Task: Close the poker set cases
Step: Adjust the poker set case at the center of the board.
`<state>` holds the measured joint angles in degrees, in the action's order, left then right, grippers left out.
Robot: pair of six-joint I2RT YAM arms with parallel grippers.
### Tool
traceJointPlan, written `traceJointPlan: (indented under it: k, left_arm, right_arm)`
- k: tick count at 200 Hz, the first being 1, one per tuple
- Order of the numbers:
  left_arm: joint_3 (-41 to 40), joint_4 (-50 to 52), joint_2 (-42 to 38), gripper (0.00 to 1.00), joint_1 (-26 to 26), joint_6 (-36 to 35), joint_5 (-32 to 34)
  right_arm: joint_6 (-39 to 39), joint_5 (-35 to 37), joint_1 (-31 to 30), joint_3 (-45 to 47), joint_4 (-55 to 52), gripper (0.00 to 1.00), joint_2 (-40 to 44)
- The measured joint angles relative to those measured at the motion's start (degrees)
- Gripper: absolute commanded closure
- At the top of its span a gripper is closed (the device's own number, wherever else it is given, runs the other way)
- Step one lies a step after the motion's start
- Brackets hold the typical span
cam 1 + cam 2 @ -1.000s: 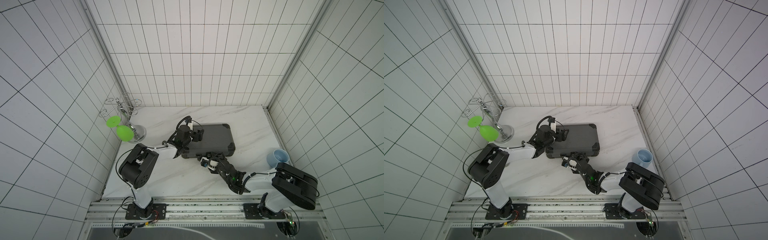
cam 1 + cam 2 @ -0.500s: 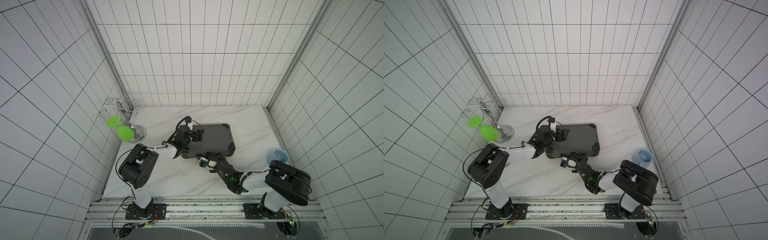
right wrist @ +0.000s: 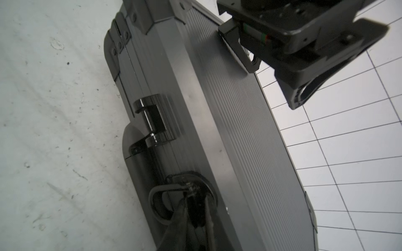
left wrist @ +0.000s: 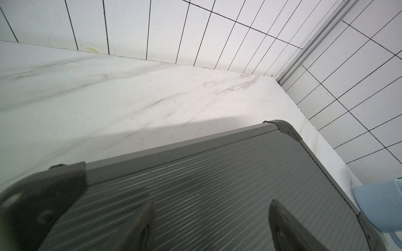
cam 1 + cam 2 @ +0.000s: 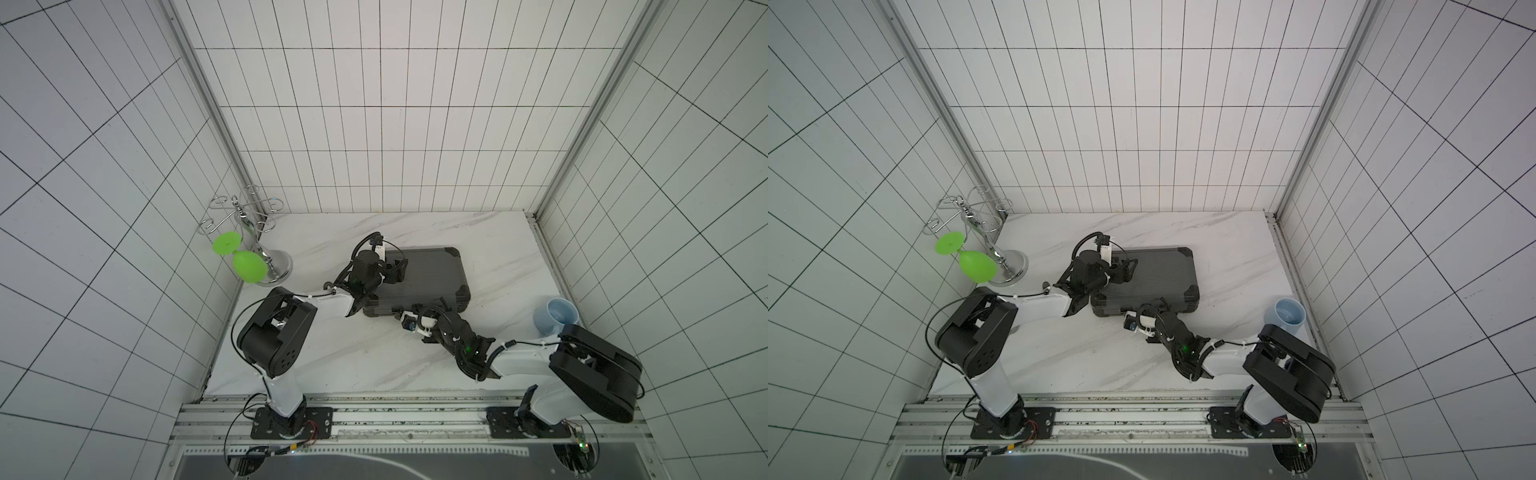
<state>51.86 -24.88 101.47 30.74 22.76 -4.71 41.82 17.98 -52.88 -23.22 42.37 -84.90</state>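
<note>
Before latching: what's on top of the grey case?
Only the left gripper, jaws open, over the ribbed lid of the case; contact unclear. The lid hides whatever is inside.

Right pincer (image 3: 195,203) pinches a latch (image 3: 157,201) on the shut case (image 3: 228,130).

White tiled walls (image 5: 395,124) with dark grout enclose a white marble-patterned tabletop (image 5: 332,357) under even light.

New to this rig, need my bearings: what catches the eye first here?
A dark grey case lies central, lid down, the left gripper open over its lid, the right gripper at its front edge. A green glass hangs from a chrome rack in the far left corner; a blue cup sits near the right wall.
</note>
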Motion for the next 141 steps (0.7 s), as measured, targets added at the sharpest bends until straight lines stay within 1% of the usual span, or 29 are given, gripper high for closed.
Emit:
traceJointPlan:
  k: [45, 85, 125, 141]
  left_arm:
    - [-0.2, -0.2, 0.0, 0.18, -0.1, 0.0, -0.2]
    - [-0.3, -0.6, 0.0, 0.18, -0.1, 0.1, -0.3]
    - [-0.3, -0.8, -0.1, 0.18, -0.2, 0.2, -0.3]
    - [-0.4, -0.9, -0.1, 0.19, -0.4, 0.2, -0.3]
  right_arm:
    - [-2.6, 0.6, -0.2, 0.0, -1.2, 0.71, 0.0]
    - [-2.8, 3.6, -1.5, 0.0, -0.1, 0.68, -1.0]
    - [-0.2, 9.6, -4.0, 0.2, 5.6, 0.67, -4.7]
    - [1.0, 11.4, -4.3, 0.2, 9.9, 0.67, -7.1]
